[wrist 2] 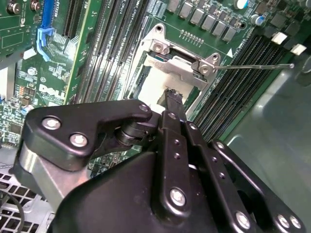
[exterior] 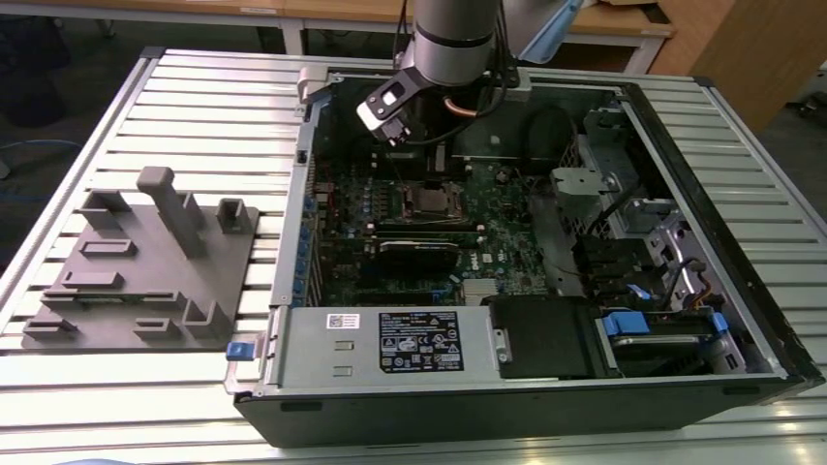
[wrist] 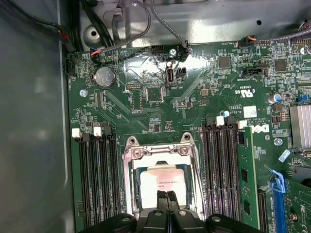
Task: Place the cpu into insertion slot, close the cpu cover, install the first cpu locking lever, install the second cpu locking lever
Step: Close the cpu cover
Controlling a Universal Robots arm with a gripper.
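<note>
The flat square silver-grey cpu (wrist: 159, 180) sat in the silvery-rimmed square insertion slot (wrist: 130, 156), beneath the black gripper (wrist: 167, 193), whose fingers (wrist: 163, 204) were pressed together, gripping nothing.

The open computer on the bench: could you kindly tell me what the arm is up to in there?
The robot arm reaches down into the open computer case, over the motherboard. Its gripper, fingers shut, has its tips at the cpu, which lies flat in the insertion slot. One thin locking lever sticks out to the side, away from the slot.
</note>
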